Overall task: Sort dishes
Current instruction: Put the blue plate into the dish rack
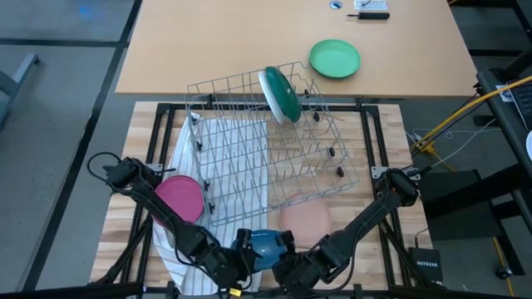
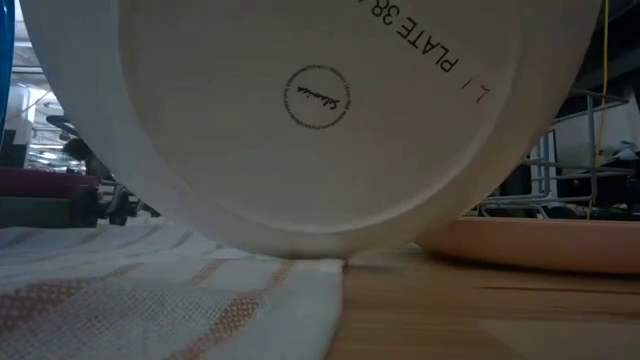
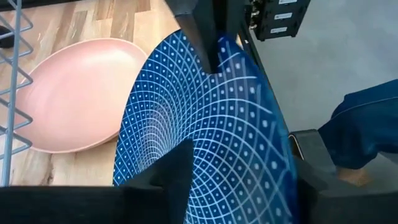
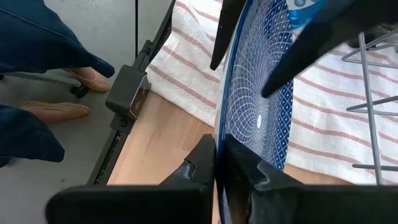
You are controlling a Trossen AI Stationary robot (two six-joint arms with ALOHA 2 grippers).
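Blue plate point(image 3: 211, 143) upright beside rack point(image 1: 274, 141): rigid, glazed, slippery, breakable. Right gripper point(image 4: 219, 163) jaws pinch its rim; left gripper point(image 3: 242, 180) jaws straddle the rim opposite.

A wire dish rack point(image 1: 274, 141) sat tilted across the far edge of the wooden table point(image 1: 374, 208), reaching onto the tan counter point(image 1: 216, 41) beyond. A striped towel point(image 1: 220, 145) lay under the rack's left side and ran to the table's near edge. On the counter, a vivid green plate point(image 1: 335, 59) lay near the near edge, and a small dark tool point(image 1: 368, 14) lay at the far edge.
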